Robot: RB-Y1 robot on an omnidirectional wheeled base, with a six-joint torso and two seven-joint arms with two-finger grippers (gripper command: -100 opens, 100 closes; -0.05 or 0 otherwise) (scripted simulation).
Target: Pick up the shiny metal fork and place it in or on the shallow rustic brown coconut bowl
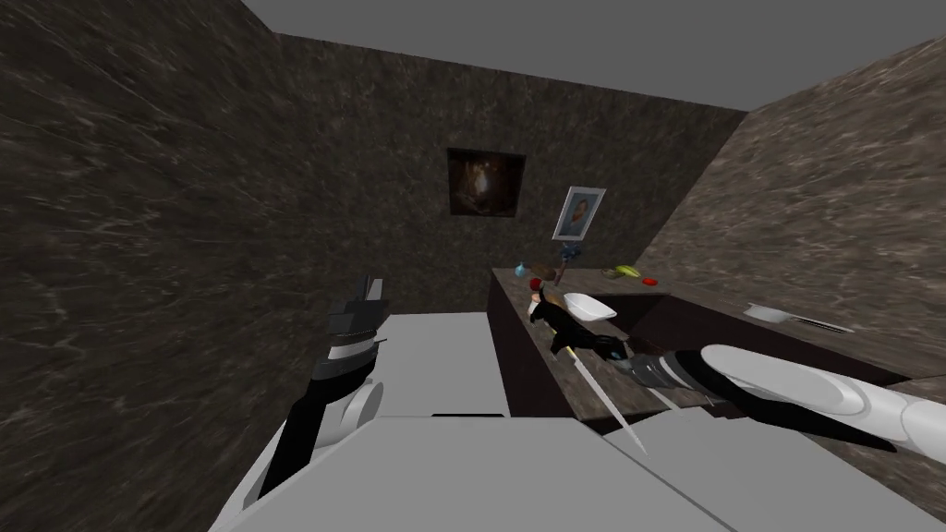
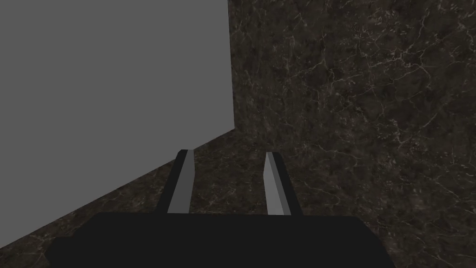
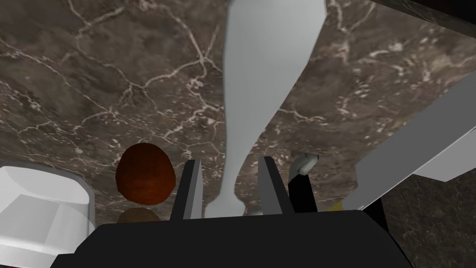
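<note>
1. Closest to your right wrist camera was the long, plain pale grey fork (image 3: 260,70). Its narrow neck sat between the two fingers of your right gripper (image 3: 229,160), and its handle widened away from them.
2. Those fingers stood open, with a gap on either side of the neck, not yet gripping the fork.
3. Beneath the fork lay the dark brown, white-veined marble counter (image 3: 116,70). You could not tell from these views whether the fork touched it.
4. From your head camera, the fork's handle (image 1: 600,397) slanted out past the counter's near edge.
5. On the counter, a reddish-brown rounded thing (image 3: 145,179) sat just outside one finger, with a white bowl-shaped dish (image 3: 42,209) beside it.
6. Just outside the other finger stood a black thing (image 3: 302,190) with a pale grey tip.
7. Your left gripper (image 2: 228,152) hung raised off to the left, well apart from the counter, with its fingers spread.
</note>
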